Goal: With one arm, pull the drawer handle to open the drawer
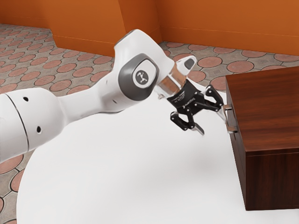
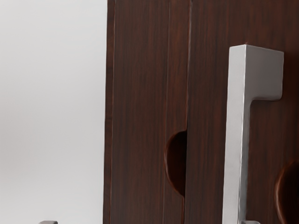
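A dark wooden drawer box [image 1: 268, 116] stands on the white table at the exterior view's right. Its silver bar handle [image 1: 230, 120] sticks out from the front face toward the arm. My black gripper [image 1: 213, 120] is open and level with the handle, with one finger already at it. One finger reaches near the handle's far end and the other hangs lower, away from the box. The wrist view looks straight at the drawer front [image 2: 140, 116] with the handle [image 2: 243, 140] close ahead. The drawer front sits flush with the box.
The round white table [image 1: 117, 177] spreads wide under and in front of the arm. Beyond it lie a tiled floor [image 1: 56, 65] and orange walls [image 1: 224, 18]. Round cut-outs [image 2: 177, 163] mark the drawer front beside the handle.
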{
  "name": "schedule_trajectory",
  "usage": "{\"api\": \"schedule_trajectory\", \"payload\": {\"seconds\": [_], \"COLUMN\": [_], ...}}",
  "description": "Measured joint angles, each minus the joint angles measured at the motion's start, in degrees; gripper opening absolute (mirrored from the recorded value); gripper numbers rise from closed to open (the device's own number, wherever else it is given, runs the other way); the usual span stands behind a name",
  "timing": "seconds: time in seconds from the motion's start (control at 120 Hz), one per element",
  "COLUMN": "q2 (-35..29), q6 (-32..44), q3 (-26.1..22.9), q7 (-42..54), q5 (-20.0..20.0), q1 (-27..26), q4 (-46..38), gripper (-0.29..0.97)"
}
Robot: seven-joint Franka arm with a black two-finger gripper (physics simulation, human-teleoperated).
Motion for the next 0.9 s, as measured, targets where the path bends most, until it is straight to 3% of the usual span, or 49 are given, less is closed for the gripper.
{"api": "schedule_trajectory", "payload": {"seconds": [0.233,0.625,0.75,0.9], "q2": [4.97,6.78,7.76,7.29], "q6": [1.10,1.45,1.18,0.17], "q3": [-0.89,-1.54,-5.26,-4.95], "q7": [0.52,1.32,1.52,1.71], "q5": [1.18,2.87,4.69,5.68], "q1": [0.57,1.44,4.52,5.02], "q4": [6.64,6.83,7.05,6.78], "gripper": [0.49,0.45,0.44,0.41]}}
